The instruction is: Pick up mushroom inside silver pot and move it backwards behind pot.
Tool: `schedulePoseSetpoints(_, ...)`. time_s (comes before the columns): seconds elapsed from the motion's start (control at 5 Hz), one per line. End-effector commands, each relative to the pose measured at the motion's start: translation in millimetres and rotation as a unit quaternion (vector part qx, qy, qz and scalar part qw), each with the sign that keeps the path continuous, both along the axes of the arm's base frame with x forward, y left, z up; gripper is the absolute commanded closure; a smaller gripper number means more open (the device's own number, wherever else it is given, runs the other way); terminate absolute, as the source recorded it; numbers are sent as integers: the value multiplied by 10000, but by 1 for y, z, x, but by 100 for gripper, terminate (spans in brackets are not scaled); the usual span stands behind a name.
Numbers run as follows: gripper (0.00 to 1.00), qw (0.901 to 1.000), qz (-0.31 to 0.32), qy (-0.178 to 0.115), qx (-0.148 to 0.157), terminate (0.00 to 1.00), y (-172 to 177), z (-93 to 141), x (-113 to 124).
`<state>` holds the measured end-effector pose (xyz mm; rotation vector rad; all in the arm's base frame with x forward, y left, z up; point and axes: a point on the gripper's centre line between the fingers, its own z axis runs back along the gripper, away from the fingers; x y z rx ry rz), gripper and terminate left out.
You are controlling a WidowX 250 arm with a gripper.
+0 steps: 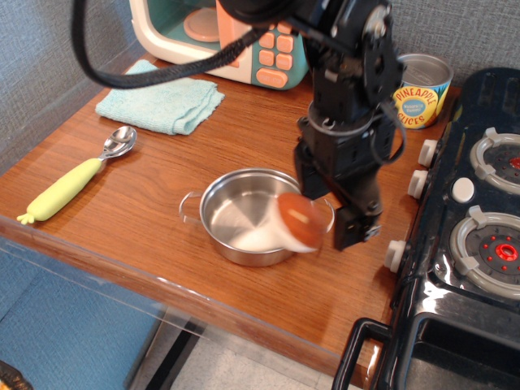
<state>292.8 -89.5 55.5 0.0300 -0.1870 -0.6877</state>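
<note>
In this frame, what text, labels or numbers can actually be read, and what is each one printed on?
"PINEAPPLE SLICES": on the yellow tin can at the back right, partly cut off by the arm.
Small print in that can's blue centre badge: too small to read.
Toy microwave keypad: peach buttons, no legible marks.
Stove knobs: no readable markings.
Silver pot, mushroom, spoon: no text.

Arm enters from the far left, black cable looping behind it, wrist pitched steeply down. Gripper (329,213) low at right of centre — two black fingers (354,221) point down toward the near right, spread apart. Contact state blurred, cannot tell.
</note>
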Motion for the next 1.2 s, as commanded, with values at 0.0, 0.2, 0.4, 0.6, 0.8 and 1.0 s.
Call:
schedulePoseSetpoints(0.0,0,9997,70,-236,79,0,14,8,-1)
schedulePoseSetpoints(0.2,0,9995,83,-300,-47,0,20,20,-2)
schedulePoseSetpoints(0.4,0,9982,216,-487,-256,0,31,40,0)
schedulePoseSetpoints(0.6,0,9969,474,-567,-254,0,50,50,2)
schedulePoseSetpoints(0.8,0,9971,657,-394,-13,0,70,34,3)
schedulePoseSetpoints(1.0,0,9975,639,-105,287,0,87,3,7)
